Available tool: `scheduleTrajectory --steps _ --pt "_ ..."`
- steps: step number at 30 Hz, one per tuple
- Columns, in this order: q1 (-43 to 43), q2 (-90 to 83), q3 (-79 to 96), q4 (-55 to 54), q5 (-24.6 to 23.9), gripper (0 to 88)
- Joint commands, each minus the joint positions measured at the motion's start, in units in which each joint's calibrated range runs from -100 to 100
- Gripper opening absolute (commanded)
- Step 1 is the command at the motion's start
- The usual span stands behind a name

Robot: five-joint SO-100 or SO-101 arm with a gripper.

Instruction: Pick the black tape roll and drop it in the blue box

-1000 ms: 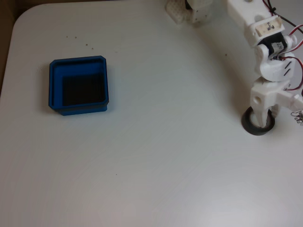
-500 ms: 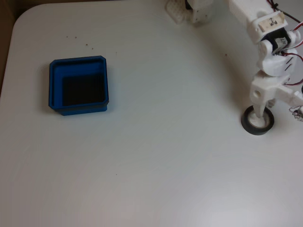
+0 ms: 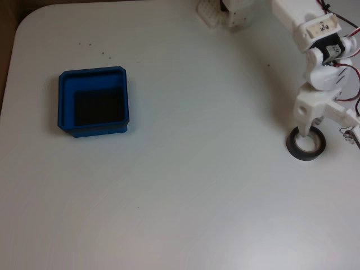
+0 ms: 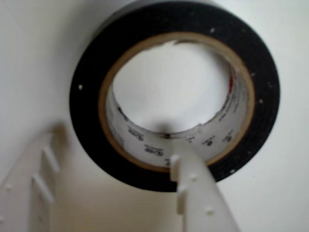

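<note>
While the gripper [image 4: 111,169] is straddling the black tape roll [image 3: 306,147] wall, jaws spread, 1 finger [image 4: 193,188] inside the core, I'm expecting a slip. Blue box [image 3: 66,101] is sitting well apart, left in the fixed view.

The blue box [image 3: 93,102] at the left of the fixed view is bright blue with a black inner floor. The black tape roll [image 3: 306,148] at the right is dark grey-black; in the wrist view [image 4: 87,77] it shows a tan cardboard edge and a white core lining with small dark print. The hand [image 4: 111,193] is white plastic. The counter [image 3: 191,185] is plain white with tiny dark specks at the far left.
</note>
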Motion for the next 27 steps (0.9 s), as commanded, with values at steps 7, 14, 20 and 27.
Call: scheduleTrajectory --steps 7,14,20,27 --pt "0.37 0.29 -2.64 -5.14 -0.28 21.2" --pt "0.28 1.54 -2.55 -4.90 -0.02 21.3" --pt "-0.02 2.54 -2.55 -4.98 -0.02 21.2" --pt "-0.02 2.38 -2.64 -4.90 -0.02 21.2"
